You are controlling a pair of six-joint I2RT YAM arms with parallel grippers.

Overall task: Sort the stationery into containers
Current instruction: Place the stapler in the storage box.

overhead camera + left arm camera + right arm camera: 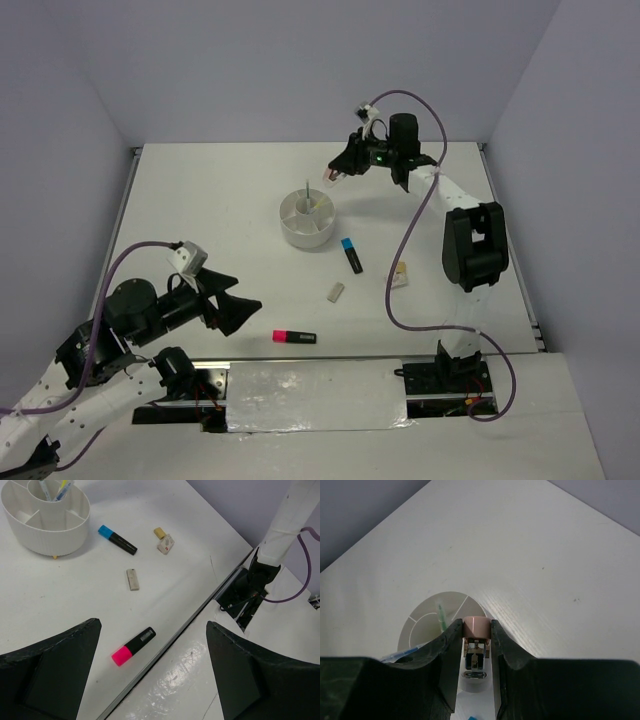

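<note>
Up top, the white cup (300, 238) sits mid-table with pens standing in it. The right gripper (335, 176) hangs near the far edge, pinching a small pink piece (331, 178). The left gripper (243, 310) is wide open and holds nothing, by the near edge beside the pink highlighter (294, 337).

From the left wrist, the blue highlighter (117, 538), grey eraser (132, 579), tan bit (159, 532) and white bit (166, 544) lie right of the cup.

From the right wrist, 2 fingers (451, 645) squeeze the pink piece, with the cup showing past it.
</note>
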